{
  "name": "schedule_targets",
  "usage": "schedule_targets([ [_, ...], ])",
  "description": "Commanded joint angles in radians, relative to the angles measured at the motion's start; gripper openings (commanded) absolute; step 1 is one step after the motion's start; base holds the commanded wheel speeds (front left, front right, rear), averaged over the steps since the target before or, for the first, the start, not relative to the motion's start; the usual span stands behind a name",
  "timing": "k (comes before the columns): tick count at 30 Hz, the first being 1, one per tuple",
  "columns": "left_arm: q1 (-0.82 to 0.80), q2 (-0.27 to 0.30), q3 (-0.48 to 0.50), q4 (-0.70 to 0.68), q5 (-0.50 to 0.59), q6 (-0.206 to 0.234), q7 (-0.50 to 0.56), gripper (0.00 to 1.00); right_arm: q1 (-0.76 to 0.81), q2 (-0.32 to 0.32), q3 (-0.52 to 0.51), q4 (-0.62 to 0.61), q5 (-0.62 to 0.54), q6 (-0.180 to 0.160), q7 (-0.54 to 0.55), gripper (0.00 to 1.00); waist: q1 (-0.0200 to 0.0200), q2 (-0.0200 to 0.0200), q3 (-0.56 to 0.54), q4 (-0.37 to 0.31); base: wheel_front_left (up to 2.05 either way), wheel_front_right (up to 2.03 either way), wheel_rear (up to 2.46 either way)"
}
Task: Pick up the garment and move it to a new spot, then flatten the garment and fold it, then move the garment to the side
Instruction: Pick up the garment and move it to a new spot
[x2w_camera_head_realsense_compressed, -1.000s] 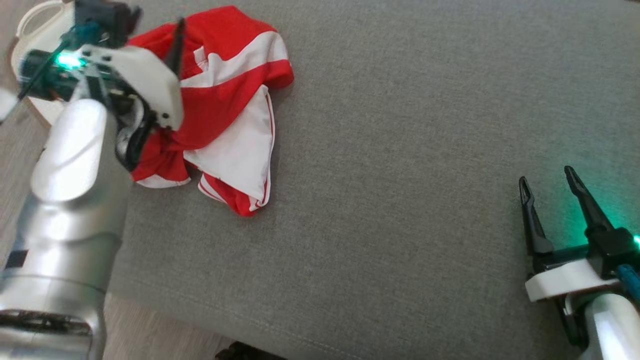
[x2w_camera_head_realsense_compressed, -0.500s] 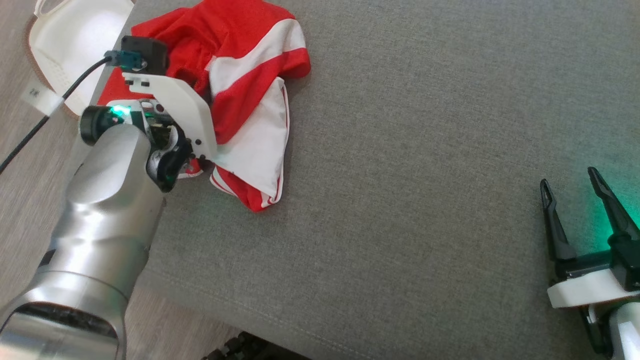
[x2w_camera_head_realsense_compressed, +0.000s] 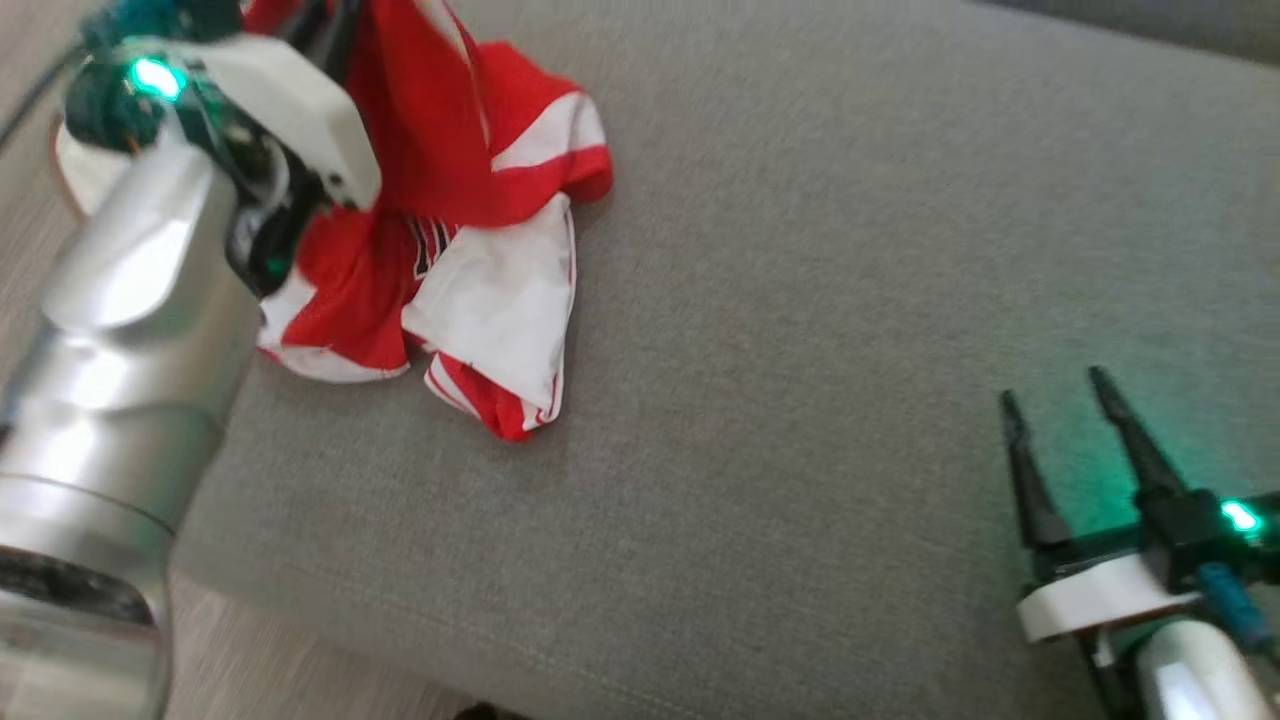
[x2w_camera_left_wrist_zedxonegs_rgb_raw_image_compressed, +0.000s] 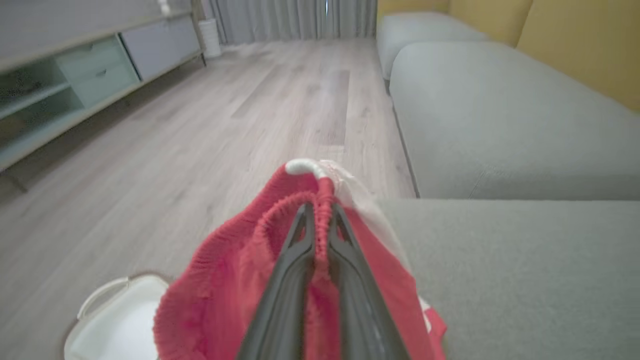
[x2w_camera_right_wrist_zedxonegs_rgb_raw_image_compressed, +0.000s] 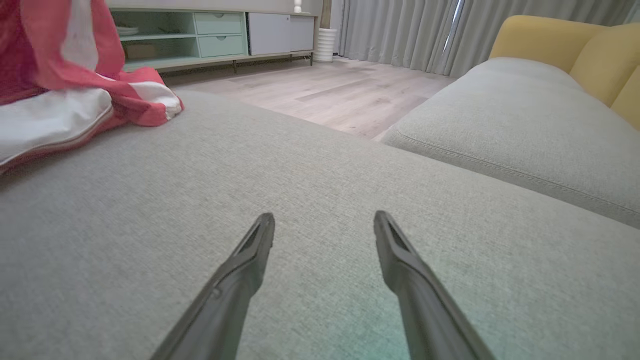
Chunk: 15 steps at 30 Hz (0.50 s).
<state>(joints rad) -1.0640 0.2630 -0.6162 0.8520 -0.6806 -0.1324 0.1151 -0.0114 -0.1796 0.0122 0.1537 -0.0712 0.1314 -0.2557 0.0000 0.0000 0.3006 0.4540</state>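
Garment (x2w_camera_head_realsense_compressed: 490, 300) partly up off the sofa (x2w_camera_head_realsense_compressed: 820, 300) | my left tool (x2w_camera_left_wrist_zedxonegs_rgb_raw_image_compressed: 320, 212) clamped on it | my right tool (x2w_camera_right_wrist_zedxonegs_rgb_raw_image_compressed: 324, 222) apart

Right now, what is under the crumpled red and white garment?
The grey fabric cushion lies under the red and white garment. The left gripper pinches its red gathered edge. Whatever the cloth covers is hidden.
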Motion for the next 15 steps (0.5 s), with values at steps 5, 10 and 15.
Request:
schedule_targets([
  [5,-0.127,0.098,-0.018,-0.084,-0.012,0.002,-0.032,0.0,-0.025,0.047,0.054,0.009,0.014,-0.001,-0.006,1.0,0.0,0.0,-0.122,-0.085,0.0,0.0,0.0],
  [10,-0.19,0.117,-0.057,-0.152,-0.04,0.002,-0.022,0.0,-0.034,0.092,0.071,0.028,0.025,-0.001,-0.006,1.0,0.0,0.0,-0.21,-0.217,0.0,0.0,0.0],
  [15,-0.239,0.118,-0.081,-0.217,-0.058,0.002,-0.01,0.0,-0.041,0.116,0.098,0.039,0.036,-0.001,-0.006,1.0,0.0,0.0,-0.24,-0.356,0.0,0.0,0.0],
])
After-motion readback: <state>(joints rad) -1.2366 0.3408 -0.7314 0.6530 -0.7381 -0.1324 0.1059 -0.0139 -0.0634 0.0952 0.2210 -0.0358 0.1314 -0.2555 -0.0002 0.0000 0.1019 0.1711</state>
